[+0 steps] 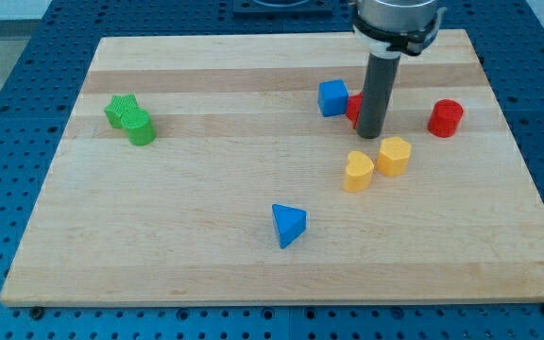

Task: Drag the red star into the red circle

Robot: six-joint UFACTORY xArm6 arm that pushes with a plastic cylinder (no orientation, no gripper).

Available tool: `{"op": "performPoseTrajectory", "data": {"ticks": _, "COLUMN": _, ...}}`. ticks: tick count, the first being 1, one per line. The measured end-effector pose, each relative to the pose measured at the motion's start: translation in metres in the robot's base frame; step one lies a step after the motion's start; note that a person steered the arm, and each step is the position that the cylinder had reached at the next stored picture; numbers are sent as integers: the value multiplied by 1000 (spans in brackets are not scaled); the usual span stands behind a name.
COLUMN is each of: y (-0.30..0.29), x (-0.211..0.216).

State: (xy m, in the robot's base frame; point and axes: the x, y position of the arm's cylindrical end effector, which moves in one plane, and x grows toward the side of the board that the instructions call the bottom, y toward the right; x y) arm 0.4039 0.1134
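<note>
Illumination is bright, even and diffuse, apparently from overhead: the pale wooden board [206, 217] shows no hot spots or glare, and the blue triangular block [288, 225] and the yellow heart-shaped and hexagonal blocks [376, 162] cast only short, soft shadows at their bases. The straight dark rod [376, 94] throws a faint shadow beside my tip [370, 133]. Focus is sharp across the frame with no motion blur; board edges run straight, showing perspective taper only, and the blue perforated table [8, 123] stays legible to the borders.
</note>
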Motion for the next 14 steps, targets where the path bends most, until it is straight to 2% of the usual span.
{"op": "performPoseTrajectory", "data": {"ticks": 3, "y": -51, "x": 11}}
{"op": "performPoseTrajectory", "data": {"ticks": 4, "y": -37, "x": -32}}
{"op": "performPoseTrajectory", "data": {"ticks": 5, "y": -17, "x": -39}}
{"op": "performPoseTrajectory", "data": {"ticks": 7, "y": 39, "x": -12}}
{"op": "performPoseTrajectory", "data": {"ticks": 8, "y": 51, "x": -12}}
{"op": "performPoseTrajectory", "data": {"ticks": 11, "y": 19, "x": -2}}
{"op": "performPoseTrajectory", "data": {"ticks": 14, "y": 34, "x": 5}}
